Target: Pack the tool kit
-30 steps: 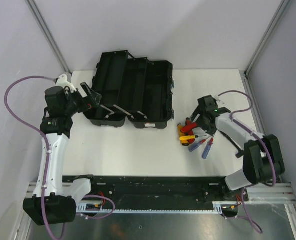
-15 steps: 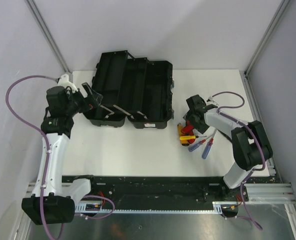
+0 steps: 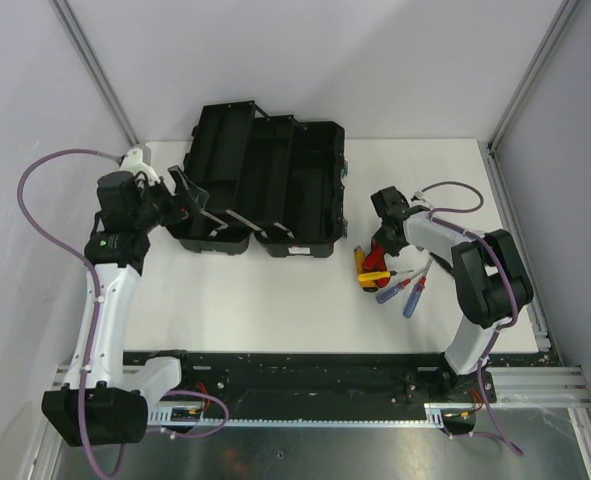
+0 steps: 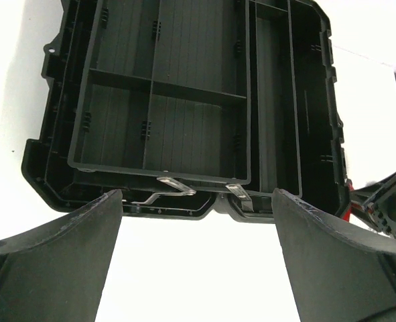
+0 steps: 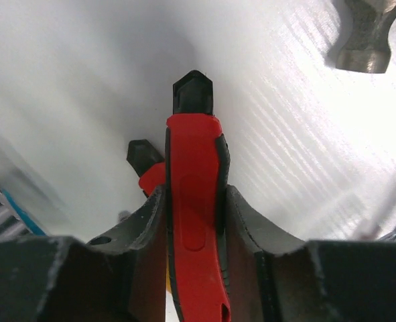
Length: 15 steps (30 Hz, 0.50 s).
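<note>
Right pincer clamped on a red-handled tool; left pincer apart, facing the open black toolbox.

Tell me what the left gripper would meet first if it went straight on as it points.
Probably the toolbox: its near rim and metal tray arms sit straight ahead between the left gripper's open fingers; depth is unclear.

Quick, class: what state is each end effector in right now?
Left end effector: open, holding nothing, facing the toolbox.
Right end effector: closed on a red-handled tool.
</note>
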{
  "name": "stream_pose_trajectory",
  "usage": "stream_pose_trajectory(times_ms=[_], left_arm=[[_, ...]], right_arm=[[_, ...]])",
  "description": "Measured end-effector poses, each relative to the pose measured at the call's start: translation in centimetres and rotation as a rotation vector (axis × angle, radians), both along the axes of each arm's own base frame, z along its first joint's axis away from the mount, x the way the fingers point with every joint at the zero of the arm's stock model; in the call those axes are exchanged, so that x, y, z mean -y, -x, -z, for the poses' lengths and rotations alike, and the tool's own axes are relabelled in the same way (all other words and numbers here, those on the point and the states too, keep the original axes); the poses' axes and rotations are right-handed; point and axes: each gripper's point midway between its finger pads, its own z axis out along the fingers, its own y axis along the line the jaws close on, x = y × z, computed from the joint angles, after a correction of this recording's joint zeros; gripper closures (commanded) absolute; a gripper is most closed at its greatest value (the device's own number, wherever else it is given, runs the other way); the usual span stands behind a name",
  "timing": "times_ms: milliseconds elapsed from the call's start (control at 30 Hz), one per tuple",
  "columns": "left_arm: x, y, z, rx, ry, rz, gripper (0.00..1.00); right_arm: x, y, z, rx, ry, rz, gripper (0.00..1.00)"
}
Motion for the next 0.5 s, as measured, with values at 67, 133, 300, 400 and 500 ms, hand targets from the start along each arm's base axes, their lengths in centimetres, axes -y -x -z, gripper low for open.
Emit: stream_pose_trajectory(times_ms=[67, 133, 300, 400, 500], left_arm=[[0.3, 0.0, 0.0, 0.000, 0.001, 0.008, 0.04], [0.6, 0.1, 0.0, 0.000, 0.002, 0.018, 0.04], [1.6, 0.3, 0.0, -0.001, 0.005, 0.048, 0.04], [2.4, 0.4, 0.0, -0.002, 0.005, 0.072, 0.04], [2.9, 0.5, 0.0, -0.002, 0.004, 0.086, 0.04]], right_arm=[[-0.1, -0.1, -0.1, 0.005, -0.002, -0.007, 0.93], [-0.2, -0.3, -0.2, 0.013, -0.005, -0.016, 0.98], [-0.8, -1.2, -1.8, 0.075, -0.018, -0.044, 1.00], [-1.3, -1.6, -4.8, 0.152, -0.025, -0.077, 1.00], [-2.8, -2.4, -9.7, 0.265, -0.024, -0.153, 1.00]])
